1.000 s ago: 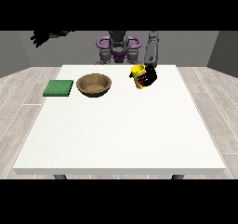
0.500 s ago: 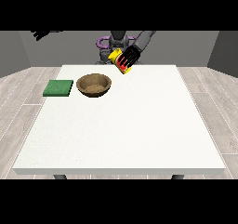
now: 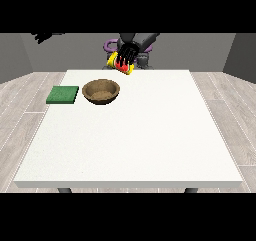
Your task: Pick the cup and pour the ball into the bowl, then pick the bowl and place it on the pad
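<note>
A yellow and red cup (image 3: 121, 65) is held tilted in the air above the table's far edge, a little right of and behind the bowl. The hand at the view's right (image 3: 127, 54) is curled round it from above. No ball shows. The brown wooden bowl (image 3: 101, 91) stands on the table at the far left of centre. A green square pad (image 3: 63, 94) lies flat to the left of the bowl. The hand at the view's left (image 3: 44, 35) hangs far off to the left, above the floor beyond the table, with its fingers spread.
The white table (image 3: 135, 135) stretches from the bowl towards the camera. The robot's torso (image 3: 131, 47) stands behind the far edge. Grey plank floor surrounds the table.
The hand at the view's right has carried the cup up and leftwards, from right of the bowl on the table to a raised, tilted position near the bowl. The other hand stays out at the left.
</note>
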Tool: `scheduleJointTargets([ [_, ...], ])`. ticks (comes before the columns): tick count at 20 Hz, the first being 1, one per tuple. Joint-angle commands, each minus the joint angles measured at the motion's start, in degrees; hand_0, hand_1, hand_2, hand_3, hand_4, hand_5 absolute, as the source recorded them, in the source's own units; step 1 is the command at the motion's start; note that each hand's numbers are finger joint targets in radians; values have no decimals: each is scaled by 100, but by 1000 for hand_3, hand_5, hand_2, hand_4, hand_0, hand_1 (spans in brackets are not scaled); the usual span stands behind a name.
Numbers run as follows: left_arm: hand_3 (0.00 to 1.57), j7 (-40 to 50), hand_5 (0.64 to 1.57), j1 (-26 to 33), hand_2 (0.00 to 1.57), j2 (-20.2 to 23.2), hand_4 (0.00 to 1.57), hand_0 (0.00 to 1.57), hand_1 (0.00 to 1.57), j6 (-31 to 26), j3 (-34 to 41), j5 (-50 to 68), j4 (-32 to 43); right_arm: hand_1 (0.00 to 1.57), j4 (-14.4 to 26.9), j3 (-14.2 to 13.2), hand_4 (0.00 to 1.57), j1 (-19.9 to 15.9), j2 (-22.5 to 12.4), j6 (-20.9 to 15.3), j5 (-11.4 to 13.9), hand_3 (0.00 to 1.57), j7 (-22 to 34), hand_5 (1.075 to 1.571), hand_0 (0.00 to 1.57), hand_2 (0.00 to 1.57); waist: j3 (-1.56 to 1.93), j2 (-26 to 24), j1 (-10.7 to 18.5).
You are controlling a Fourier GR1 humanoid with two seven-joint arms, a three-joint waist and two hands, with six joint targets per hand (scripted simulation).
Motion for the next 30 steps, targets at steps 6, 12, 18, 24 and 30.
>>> scheduleJointTargets([
  [6,1432,1183,1559,-465,1571,-29,866,0,0,-1214,-878,-1237,51,0,424,-168,449,205,-249,213,-59,244,33,1570,0,0,-5,-386,305],
  [12,1478,1250,1527,-585,1571,188,541,504,504,-1305,-820,-1861,-38,0,265,-41,431,299,139,-121,114,405,-307,1571,0,0,-9,-79,359],
  [18,1502,1447,1545,-501,638,-25,497,0,0,-1670,-996,-2385,34,0,-18,77,440,19,120,-7,-100,380,36,1570,0,0,-11,103,47],
  [24,1570,965,1570,-719,1234,-28,920,0,0,-2599,-978,-2384,-473,0,265,-114,471,-90,-87,80,-168,298,-145,1570,0,0,-10,181,193],
  [30,1571,660,1533,-1168,1571,402,1224,1518,1518,-3251,-2026,-3667,319,0,398,-209,473,-36,-213,301,-281,274,-175,1570,0,0,-3,249,46],
])
